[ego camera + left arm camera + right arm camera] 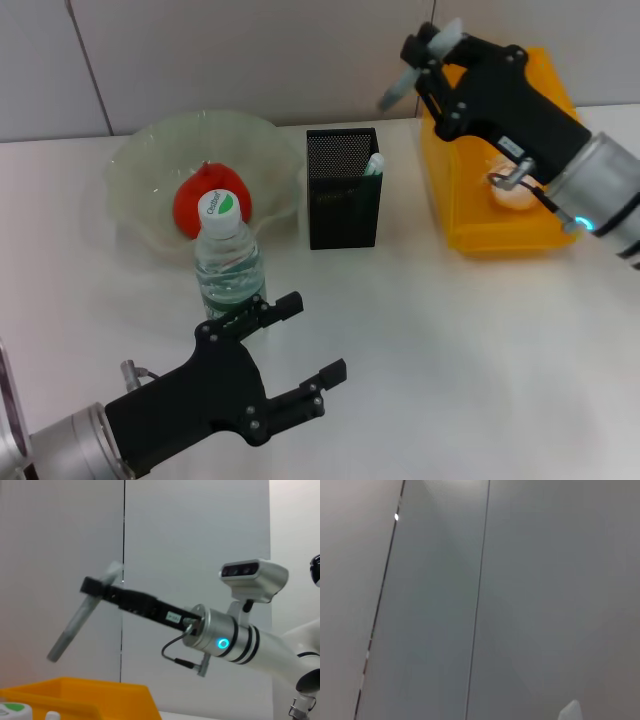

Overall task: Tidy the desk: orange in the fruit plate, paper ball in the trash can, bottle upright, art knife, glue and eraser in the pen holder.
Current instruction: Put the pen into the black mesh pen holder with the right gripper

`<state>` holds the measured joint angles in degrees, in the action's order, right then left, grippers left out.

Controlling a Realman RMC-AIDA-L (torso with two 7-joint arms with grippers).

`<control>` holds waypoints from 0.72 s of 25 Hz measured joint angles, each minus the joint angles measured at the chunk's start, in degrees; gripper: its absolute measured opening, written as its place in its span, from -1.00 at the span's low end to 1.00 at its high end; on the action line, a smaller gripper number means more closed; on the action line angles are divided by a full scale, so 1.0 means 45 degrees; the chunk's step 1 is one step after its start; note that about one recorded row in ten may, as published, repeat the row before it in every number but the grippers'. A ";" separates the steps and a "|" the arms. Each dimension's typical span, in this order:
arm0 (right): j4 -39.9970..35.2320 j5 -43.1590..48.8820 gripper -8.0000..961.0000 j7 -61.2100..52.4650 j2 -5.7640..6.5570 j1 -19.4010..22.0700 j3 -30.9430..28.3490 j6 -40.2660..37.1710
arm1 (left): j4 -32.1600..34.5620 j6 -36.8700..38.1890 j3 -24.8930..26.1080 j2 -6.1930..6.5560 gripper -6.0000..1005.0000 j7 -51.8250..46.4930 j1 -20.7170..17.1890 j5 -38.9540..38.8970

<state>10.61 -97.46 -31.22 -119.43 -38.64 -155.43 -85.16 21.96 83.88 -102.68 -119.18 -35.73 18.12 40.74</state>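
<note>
The right tool [432, 47] is raised high above the back of the surface [450, 350], between the black mesh pen holder [342, 188] and the orange trash can [500, 160]. It is clenched on a grey stick-like item [410, 68], probably the art knife, though the pictures do not settle which stationery piece it is. The left wrist view shows the same item [82, 615] hanging tilted from the tool's tip, its lower end free. Held that high, it looks carried clear of the holder's rim so it can come down into the opening from above.

The left tool [300, 350] hovers low over the near surface just in front of the water bottle [228, 258], fingers spread and grasping nothing. It seems parked out of the other arm's way.

The bottle already stands upright with its cap on, touching the front of the fruit plate [150, 170]. The orange [208, 205] sits inside that translucent plate. The pen holder has a white and green-tipped item [374, 163] leaning in its right corner, likely the glue. The trash can holds a pale crumpled lump [512, 195], apparently the paper ball. I cannot see the eraser.
</note>
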 joint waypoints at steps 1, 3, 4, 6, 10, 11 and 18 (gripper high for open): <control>-0.0122 0.0017 -0.67 0.0090 0.0001 -0.0188 0.0008 0.0396 | -0.0019 -0.0003 0.0002 0.0001 0.57 -0.0036 0.0016 -0.0008; -0.0215 0.0030 -0.66 0.0159 0.0006 -0.0362 0.0047 0.0817 | -0.0022 -0.0010 -0.0012 0.0001 0.57 -0.0056 0.0044 -0.0012; -0.0215 0.0030 -0.66 0.0159 0.0006 -0.0362 0.0047 0.0817 | -0.0022 -0.0010 -0.0012 0.0001 0.57 -0.0056 0.0044 -0.0012; -0.0366 0.0034 -0.66 0.0183 0.0009 -0.0698 0.0453 0.1639 | -0.0031 -0.0014 -0.0042 0.0001 0.57 -0.0100 0.0124 -0.0016; -0.0489 -0.0011 -0.65 0.0197 0.0000 -0.0985 0.1101 0.2457 | -0.0042 -0.0038 -0.0049 0.0001 0.57 -0.0359 0.0240 -0.0024; -0.0624 -0.0020 -0.65 0.0207 -0.0015 -0.1157 0.1332 0.2908 | -0.0058 -0.0056 -0.0068 0.0001 0.57 -0.0448 0.0288 -0.0028; -0.0805 0.0003 -0.63 0.0209 -0.0040 -0.1695 0.1514 0.4180 | -0.0071 -0.0034 -0.0155 0.0001 0.57 -0.0489 0.0308 -0.0032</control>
<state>6.99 -97.45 -30.28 -119.61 -46.27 -148.62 -66.35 21.64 83.73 -103.37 -119.18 -37.93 19.50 40.60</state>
